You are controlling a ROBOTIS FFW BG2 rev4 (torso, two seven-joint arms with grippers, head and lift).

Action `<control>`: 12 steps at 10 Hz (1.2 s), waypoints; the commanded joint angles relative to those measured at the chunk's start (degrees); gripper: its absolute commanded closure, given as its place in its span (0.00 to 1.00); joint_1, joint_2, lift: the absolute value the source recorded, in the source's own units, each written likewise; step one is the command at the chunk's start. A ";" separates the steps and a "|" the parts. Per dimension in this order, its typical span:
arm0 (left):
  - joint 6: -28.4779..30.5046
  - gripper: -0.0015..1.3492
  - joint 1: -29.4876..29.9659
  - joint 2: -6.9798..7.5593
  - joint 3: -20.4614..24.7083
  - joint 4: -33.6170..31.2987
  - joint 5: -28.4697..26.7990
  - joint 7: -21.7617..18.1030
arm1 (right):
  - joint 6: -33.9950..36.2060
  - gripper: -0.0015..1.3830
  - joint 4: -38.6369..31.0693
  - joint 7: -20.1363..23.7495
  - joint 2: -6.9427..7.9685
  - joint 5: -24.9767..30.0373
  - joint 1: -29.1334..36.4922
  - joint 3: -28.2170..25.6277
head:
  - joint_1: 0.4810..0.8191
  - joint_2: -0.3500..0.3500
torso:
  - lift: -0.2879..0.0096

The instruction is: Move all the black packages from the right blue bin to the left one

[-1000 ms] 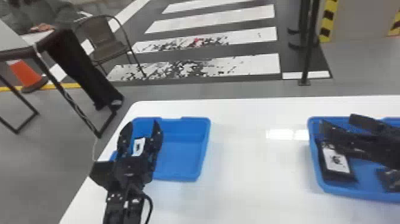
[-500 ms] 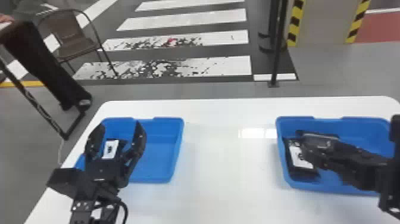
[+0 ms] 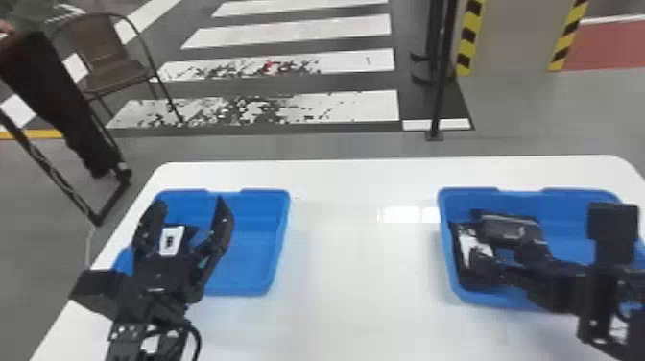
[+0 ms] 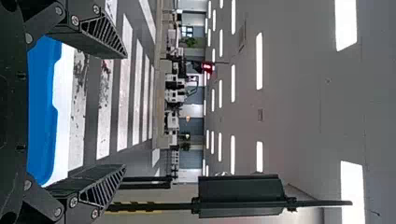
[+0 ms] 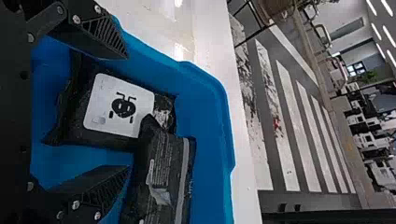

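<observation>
Right gripper [image 3: 499, 245], over the right blue bin [image 3: 571, 201]: we see its two flat black fingers standing apart, the labelled package beneath the space between them in the right wrist view. We cannot tell whether either finger touches a package.

We count two black packages in this bin. One, the labelled package [image 5: 119, 105], bears a white label with a dark printed figure and lies face up against the wall nearer the left bin. The second, the striped package [image 5: 168, 161], shows a pale band along its side; it lies towards the far wall, one corner overlapping the edge of its neighbour.

Left gripper [image 3: 191, 204], over the left blue bin [image 3: 254, 254]: we note its fingers spread wide, pointing away from us. Between them, in the head view, we find a small black package with a white label [image 3: 171, 240], lying inside the bin towards its left side; the bin's right part shows bare blue floor.

We observe both bins resting on a white table [image 3: 360, 269], well apart. Beyond it we see a striped crossing [image 3: 355, 105] on the grey floor, a brown chair [image 3: 108, 62] and a dark post [image 3: 439, 96].
</observation>
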 commanded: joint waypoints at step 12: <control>2.14 0.17 0.08 0.07 -2.14 0.42 2.00 -0.85 | 6.11 0.83 2.17 -2.10 -0.16 -1.96 -1.06 0.82 | 0.63 0.74 | 0.45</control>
